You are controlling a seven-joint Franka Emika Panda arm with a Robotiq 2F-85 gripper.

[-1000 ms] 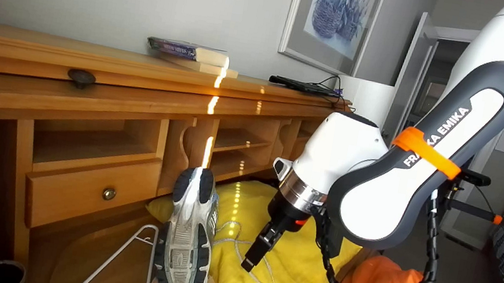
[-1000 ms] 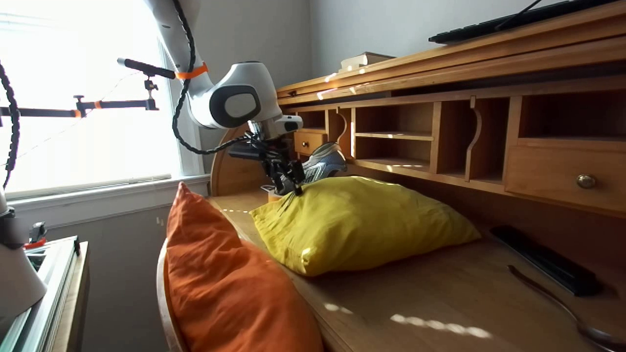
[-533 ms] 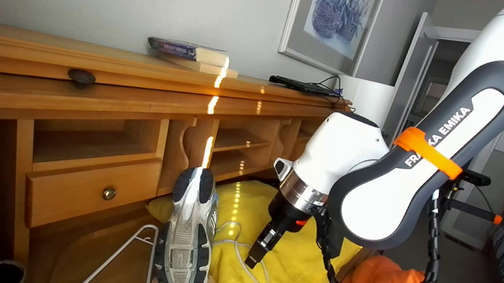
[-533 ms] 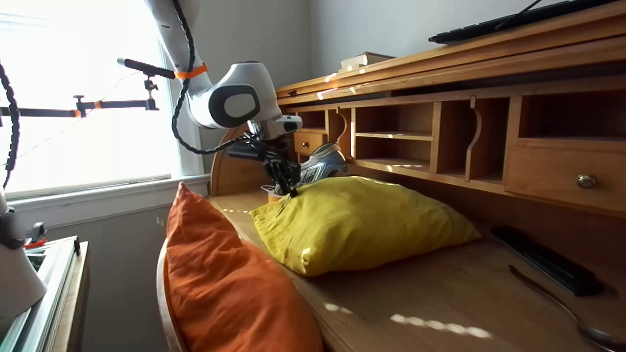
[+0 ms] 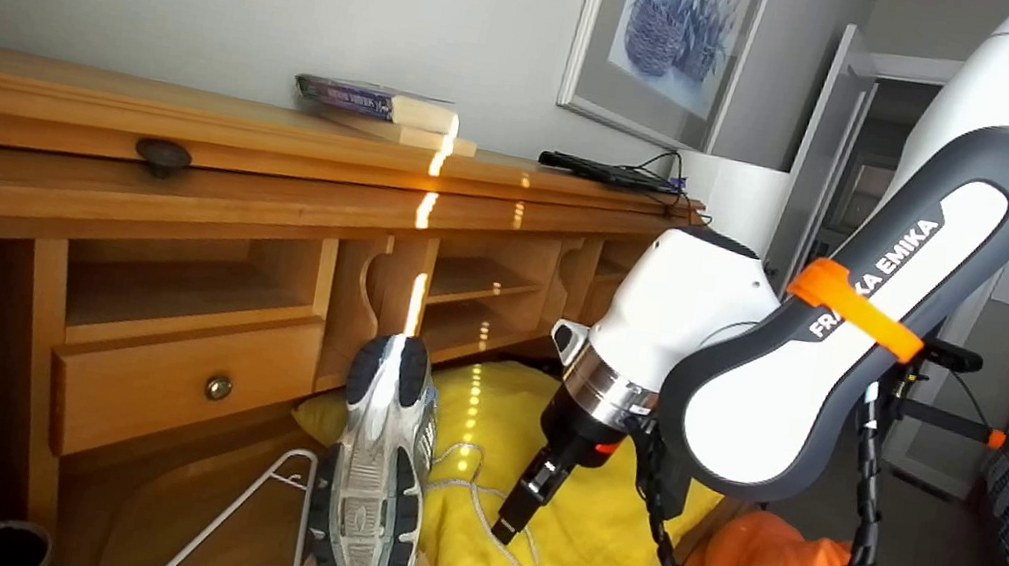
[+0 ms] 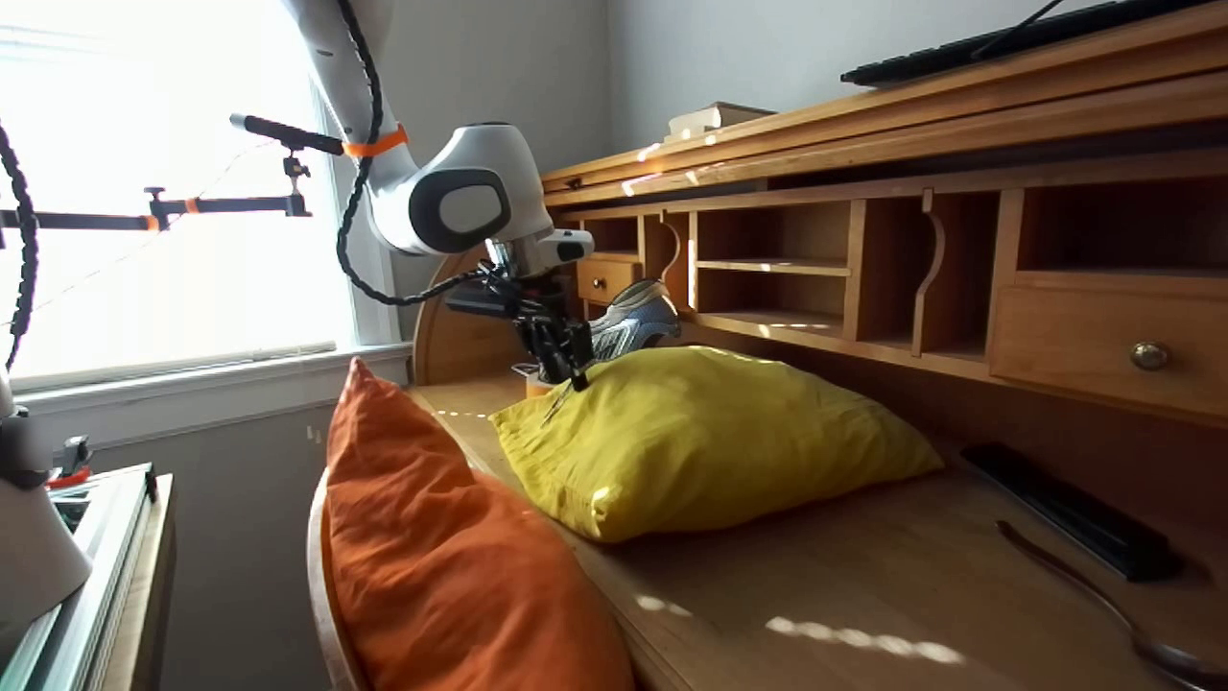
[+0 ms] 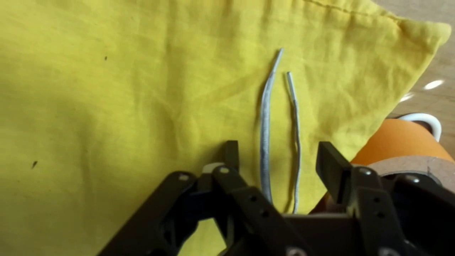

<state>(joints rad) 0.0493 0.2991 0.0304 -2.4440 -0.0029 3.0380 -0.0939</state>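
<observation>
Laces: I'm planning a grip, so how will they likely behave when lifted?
Probably floppy: the laces curve loosely across the cushion. Likely light, being so thin. They may tug at the shoe, which they seem to lead to in an exterior view.

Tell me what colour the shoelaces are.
The shoelaces are light grey, showing best in the wrist view.

My wrist camera looks steeply down past my jaws, close over two laces (image 7: 265, 142) on the yellow pillow (image 7: 106, 106). In an exterior view, the camera faces obliquely along the worktop (image 5: 145, 510), the shoe (image 5: 370, 495) near, the open door (image 5: 828, 142) far right. In an exterior view, the camera faces the contrary way, yellow pillow near, shoe far, window (image 6: 163, 269) left. Both exterior views share my arm (image 5: 751, 418).
</observation>
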